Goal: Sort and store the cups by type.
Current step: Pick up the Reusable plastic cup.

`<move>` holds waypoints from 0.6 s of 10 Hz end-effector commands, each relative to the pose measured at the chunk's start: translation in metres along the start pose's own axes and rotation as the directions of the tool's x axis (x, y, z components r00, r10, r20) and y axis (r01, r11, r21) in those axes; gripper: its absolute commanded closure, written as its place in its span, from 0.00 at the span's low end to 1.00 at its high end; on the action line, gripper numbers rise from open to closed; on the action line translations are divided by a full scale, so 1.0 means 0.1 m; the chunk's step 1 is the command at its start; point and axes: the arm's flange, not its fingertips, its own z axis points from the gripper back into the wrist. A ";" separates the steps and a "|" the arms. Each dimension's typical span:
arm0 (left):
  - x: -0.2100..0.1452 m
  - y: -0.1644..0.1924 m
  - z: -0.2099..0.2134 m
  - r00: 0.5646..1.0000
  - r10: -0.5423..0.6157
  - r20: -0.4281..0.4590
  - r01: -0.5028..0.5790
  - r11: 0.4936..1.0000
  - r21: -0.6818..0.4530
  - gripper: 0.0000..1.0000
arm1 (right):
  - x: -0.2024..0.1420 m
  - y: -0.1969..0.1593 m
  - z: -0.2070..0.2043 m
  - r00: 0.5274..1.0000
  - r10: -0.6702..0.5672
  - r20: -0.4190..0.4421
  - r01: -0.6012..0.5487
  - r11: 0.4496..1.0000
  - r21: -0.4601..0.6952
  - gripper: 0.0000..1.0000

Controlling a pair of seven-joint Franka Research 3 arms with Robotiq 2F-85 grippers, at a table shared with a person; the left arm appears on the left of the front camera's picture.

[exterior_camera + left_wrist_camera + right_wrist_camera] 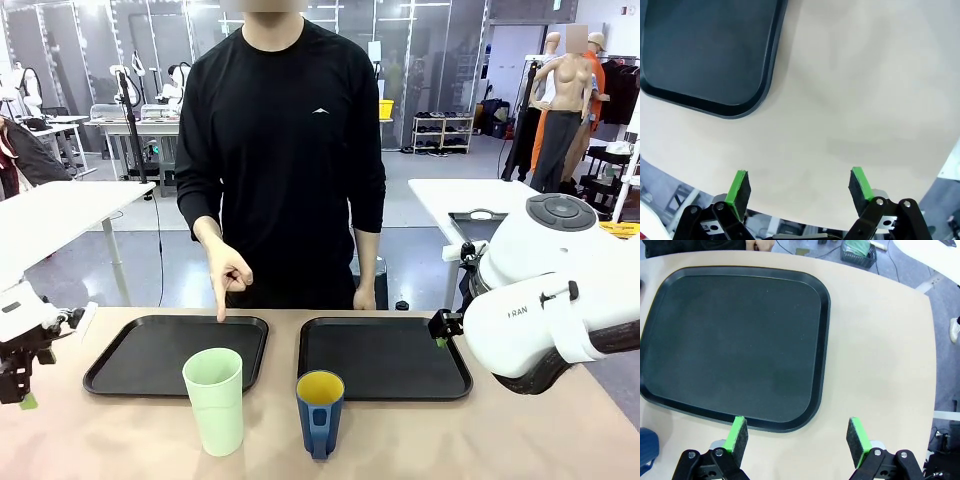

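Clearly both spread wide — left gripper (799, 190), right gripper (798, 437) — grasping nothing.

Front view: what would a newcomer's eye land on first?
Two cups stand side by side up front: a tall mint-green tumbler and a shorter dark blue cup with a yellow inside. Behind them lie a black left tray and right tray. The person's hand points down at the left one's far rim.
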 end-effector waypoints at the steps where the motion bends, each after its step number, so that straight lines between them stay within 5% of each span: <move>1: -0.05 -0.16 -0.01 0.999 -0.044 0.029 0.043 0.999 0.034 0.00 | 0.01 0.00 -0.01 1.000 0.010 -0.001 -0.010 1.000 0.001 0.00; 2: -0.06 -0.14 -0.04 0.997 -0.014 0.072 0.008 0.997 0.082 0.00 | 0.01 0.00 -0.01 1.000 0.010 -0.001 -0.010 1.000 0.001 0.00; 3: 0.00 0.01 0.01 1.000 -0.024 0.003 0.024 1.000 0.007 0.00 | 0.01 0.00 -0.01 1.000 0.010 -0.001 -0.010 1.000 0.001 0.00; 6: 0.01 0.04 0.04 1.000 -0.021 0.021 0.021 0.999 0.036 0.00 | 0.01 0.00 -0.01 1.000 0.010 -0.001 -0.010 1.000 0.001 0.00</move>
